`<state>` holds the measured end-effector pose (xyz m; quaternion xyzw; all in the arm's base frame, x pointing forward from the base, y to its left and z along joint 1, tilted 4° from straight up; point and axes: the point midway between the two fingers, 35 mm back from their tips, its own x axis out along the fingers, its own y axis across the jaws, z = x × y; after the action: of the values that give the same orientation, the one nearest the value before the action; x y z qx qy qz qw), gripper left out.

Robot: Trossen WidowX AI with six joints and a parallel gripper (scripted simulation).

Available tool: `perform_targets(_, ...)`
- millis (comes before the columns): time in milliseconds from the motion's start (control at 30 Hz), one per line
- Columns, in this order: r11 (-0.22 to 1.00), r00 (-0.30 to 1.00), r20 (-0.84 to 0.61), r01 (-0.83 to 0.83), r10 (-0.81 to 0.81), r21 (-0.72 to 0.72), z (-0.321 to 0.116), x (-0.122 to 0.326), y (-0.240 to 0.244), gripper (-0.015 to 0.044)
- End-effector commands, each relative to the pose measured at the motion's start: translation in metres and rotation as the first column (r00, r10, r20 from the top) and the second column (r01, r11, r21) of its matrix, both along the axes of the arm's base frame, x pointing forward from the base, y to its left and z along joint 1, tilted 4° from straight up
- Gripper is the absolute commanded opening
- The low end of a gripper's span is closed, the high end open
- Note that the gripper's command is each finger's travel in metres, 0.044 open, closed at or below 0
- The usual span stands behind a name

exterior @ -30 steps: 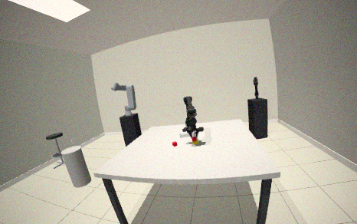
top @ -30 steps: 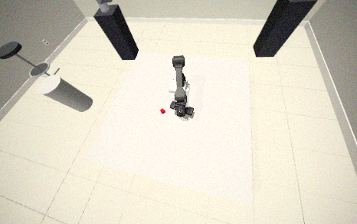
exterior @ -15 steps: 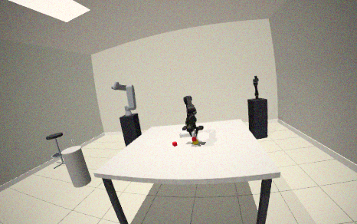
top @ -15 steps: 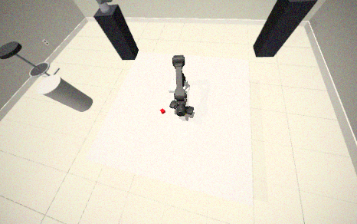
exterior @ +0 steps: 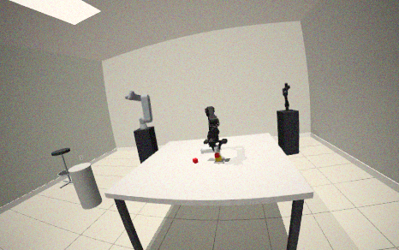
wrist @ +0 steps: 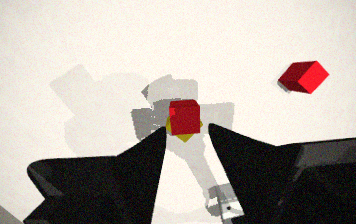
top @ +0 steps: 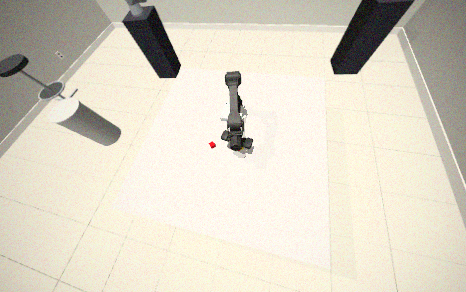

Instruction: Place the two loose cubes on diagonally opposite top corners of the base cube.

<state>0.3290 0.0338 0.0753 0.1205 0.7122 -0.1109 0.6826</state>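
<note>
A yellow base cube (top: 242, 149) (exterior: 218, 160) (wrist: 185, 138) stands on the table under the arm. One red cube (exterior: 217, 155) (wrist: 185, 119) is on top of it and looks level; in the wrist view it hides most of the base, with yellow corners showing left, right and below. My gripper (exterior: 217, 150) (wrist: 187, 129) is open just above, its fingertips on either side of this cube with a gap at each side. The other red cube (top: 212, 145) (exterior: 195, 160) (wrist: 314, 77) lies on the table, apart from the base. The top view hides the upper cube behind the gripper.
The white table (top: 200, 190) (exterior: 205, 184) carries the arm (top: 234, 102) (exterior: 212, 124). The arm's shadow falls around the base cube. Two black pedestals (exterior: 146, 143) (exterior: 288, 133) with other robot arms and a grey cylinder (exterior: 86, 186) stand beyond the table.
</note>
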Motion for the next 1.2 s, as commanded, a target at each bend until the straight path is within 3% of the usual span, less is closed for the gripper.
perform_targets(0,1.000,1.000,0.011,-0.002,0.002,0.001,0.004,0.002,0.000,0.0205)
perform_targets(100,1.000,1.000,0.011,-0.002,0.002,0.001,0.004,0.002,0.000,0.0205)
perform_targets(200,1.000,1.000,0.005,0.010,-0.010,-0.001,0.002,0.001,-0.006,0.0265)
perform_targets(533,0.969,0.969,0.013,0.248,-0.247,-0.016,0.017,0.002,-0.088,0.0265)
perform_targets(867,0.842,0.843,0.011,0.538,-0.538,-0.032,0.033,-0.019,-0.173,0.0265)
perform_targets(1067,0.805,0.806,0.011,0.592,-0.592,-0.036,0.035,-0.027,-0.189,0.0265)
perform_targets(1167,0.805,0.806,0.011,0.592,-0.592,-0.036,0.014,-0.026,-0.190,0.0265)
